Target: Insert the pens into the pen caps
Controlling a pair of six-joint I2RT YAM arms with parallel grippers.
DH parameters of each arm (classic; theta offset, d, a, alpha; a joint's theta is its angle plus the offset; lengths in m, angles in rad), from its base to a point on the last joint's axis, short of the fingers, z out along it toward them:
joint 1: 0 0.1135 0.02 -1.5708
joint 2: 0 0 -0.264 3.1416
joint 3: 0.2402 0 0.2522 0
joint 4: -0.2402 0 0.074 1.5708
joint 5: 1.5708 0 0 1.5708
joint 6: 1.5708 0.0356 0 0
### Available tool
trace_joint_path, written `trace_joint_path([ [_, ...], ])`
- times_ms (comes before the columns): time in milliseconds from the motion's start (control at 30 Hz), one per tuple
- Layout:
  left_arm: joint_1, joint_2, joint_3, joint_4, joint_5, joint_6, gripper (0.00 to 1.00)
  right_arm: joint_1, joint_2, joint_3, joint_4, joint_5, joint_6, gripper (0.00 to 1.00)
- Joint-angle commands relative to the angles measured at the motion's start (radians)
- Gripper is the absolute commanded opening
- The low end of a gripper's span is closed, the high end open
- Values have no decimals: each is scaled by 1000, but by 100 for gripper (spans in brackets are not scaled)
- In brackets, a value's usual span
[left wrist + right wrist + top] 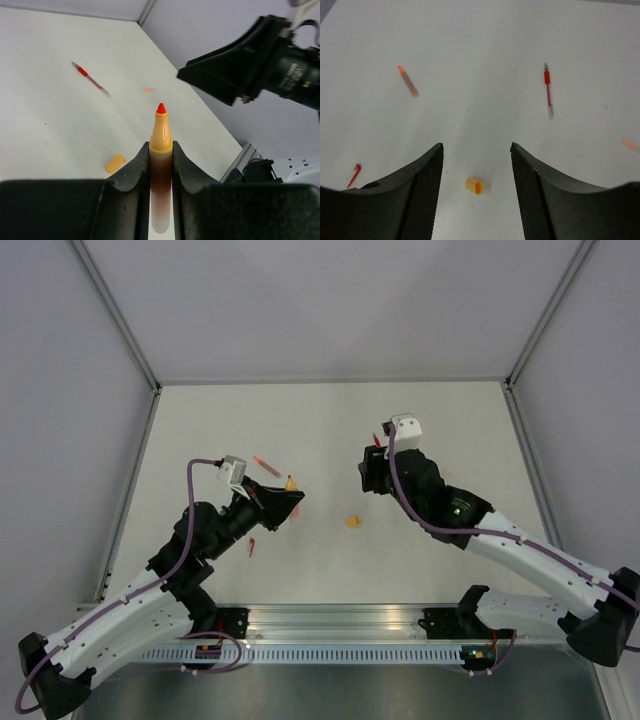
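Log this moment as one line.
left gripper: shut on orange pen, tip out | right gripper: open, orange cap on table centred in its view | red pen: lying on table, untouched

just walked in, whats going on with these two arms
The left gripper is shut on a short orange-peach marker pen with a red tip, holding it above the white table. The right gripper is open and empty. A small stubby orange cap lies untouched on the table below its fingers. A slim red pen and a tiny red cap lie loose. No pen is capped yet.
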Motion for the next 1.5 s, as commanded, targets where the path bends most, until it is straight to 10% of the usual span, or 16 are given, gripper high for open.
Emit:
trace_joint_path([
  [0,2,-39,3,-32,-43,53,2,-69,127,36,-48,-196,21,62],
  [533,3,-53,-82,144,358,103,2,-71,187,-217,116,-339,164,53],
  [933,2,-73,-181,525,452,-174,2,44,-360,-478,493,-886,18,55],
  [1467,2,51,-161,702,478,-220,2,190,-118,-339,760,-882,70,55],
])
